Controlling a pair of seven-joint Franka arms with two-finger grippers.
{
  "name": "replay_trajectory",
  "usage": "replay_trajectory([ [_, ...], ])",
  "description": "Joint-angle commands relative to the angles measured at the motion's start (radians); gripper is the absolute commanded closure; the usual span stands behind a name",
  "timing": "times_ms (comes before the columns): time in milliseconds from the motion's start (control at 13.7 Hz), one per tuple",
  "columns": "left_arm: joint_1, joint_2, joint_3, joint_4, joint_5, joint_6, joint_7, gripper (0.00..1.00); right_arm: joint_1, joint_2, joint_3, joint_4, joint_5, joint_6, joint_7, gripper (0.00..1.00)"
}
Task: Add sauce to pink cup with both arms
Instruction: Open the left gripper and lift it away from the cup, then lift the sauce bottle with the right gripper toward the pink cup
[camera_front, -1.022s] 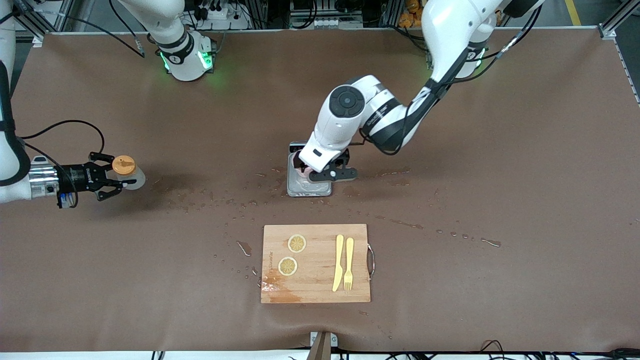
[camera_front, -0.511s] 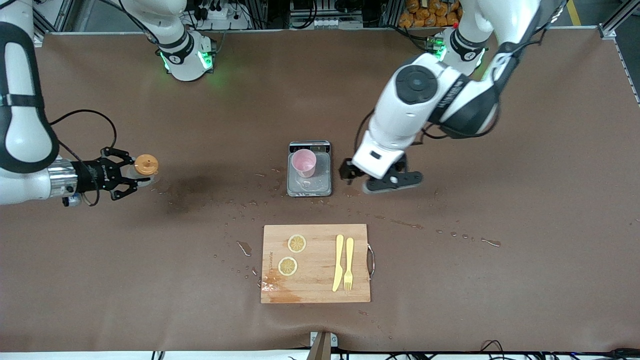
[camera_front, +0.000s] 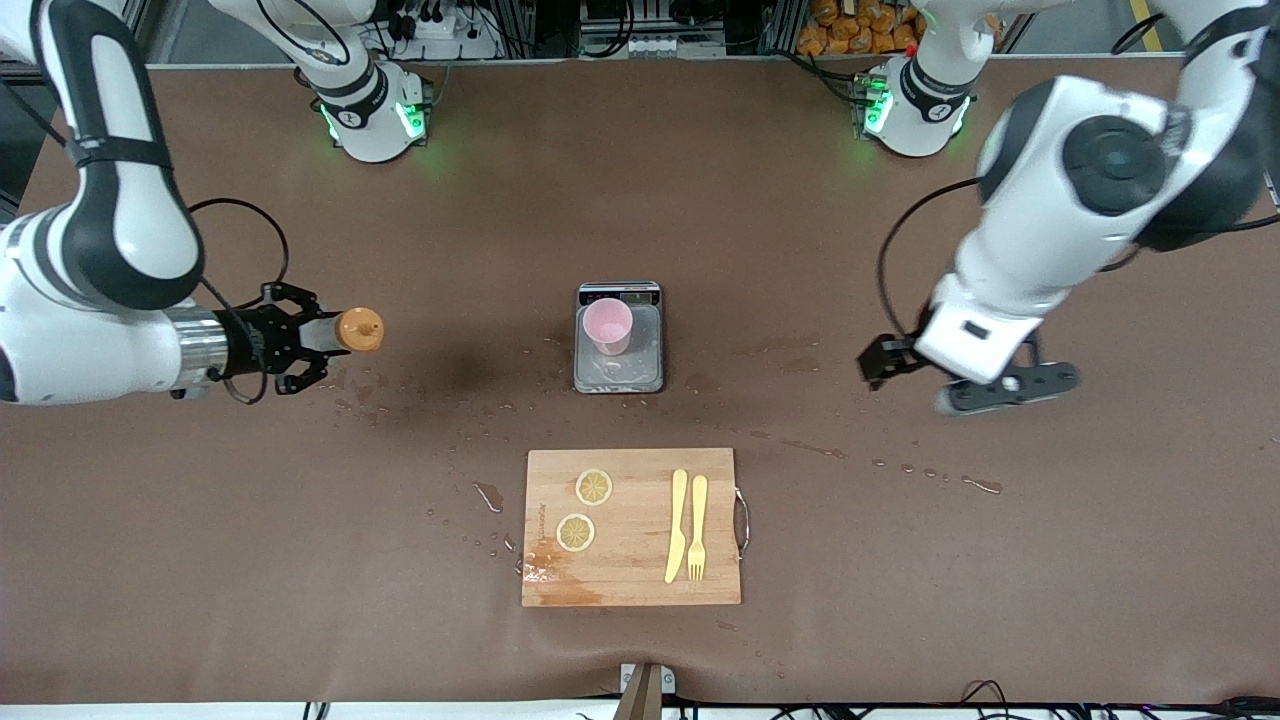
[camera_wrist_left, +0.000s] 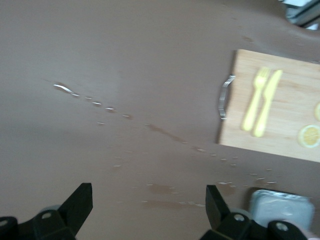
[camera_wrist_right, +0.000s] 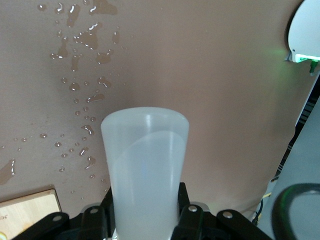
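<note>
The pink cup stands upright on a small grey scale tray at the middle of the table. My right gripper is shut on the sauce bottle, whose orange cap points toward the cup, over the wet cloth toward the right arm's end. In the right wrist view the whitish bottle fills the space between the right gripper and its fingers, and the cap is hidden. My left gripper hangs open and empty over bare cloth toward the left arm's end, as the left wrist view also shows.
A wooden cutting board lies nearer the front camera than the tray. It carries two lemon slices and a yellow knife and fork. Water drops spot the brown cloth around the tray. The board also shows in the left wrist view.
The left arm has pulled away from the cup toward its own end of the table, uncovering the cup. The right arm has carried the bottle closer to the cup.
</note>
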Motion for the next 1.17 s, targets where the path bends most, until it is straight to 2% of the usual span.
replay_trajectory([
  [0,-0.001,-0.097,0.100,-0.022,-0.028,-0.109,0.167,0.00,0.096,-0.028,-0.004,0.004,-0.088,0.010,0.152,0.52],
  [219,-0.078,-0.174,0.312,-0.038,-0.107,-0.215,0.424,0.00,0.196,-0.029,-0.004,0.004,-0.165,0.022,0.297,0.52],
  [438,-0.143,-0.243,0.458,-0.042,-0.109,-0.315,0.602,0.00,0.280,-0.028,-0.004,0.002,-0.228,0.049,0.427,0.52],
  [657,-0.127,-0.251,0.443,-0.033,-0.109,-0.327,0.618,0.00,0.374,-0.021,-0.004,0.002,-0.295,0.064,0.563,0.52],
  [876,-0.130,-0.252,0.429,-0.030,-0.111,-0.327,0.599,0.00,0.466,-0.014,-0.004,0.002,-0.401,0.064,0.688,0.52],
  [1095,-0.131,-0.289,0.424,-0.029,-0.167,-0.329,0.583,0.00,0.531,0.008,-0.004,-0.001,-0.476,0.067,0.775,0.53],
])
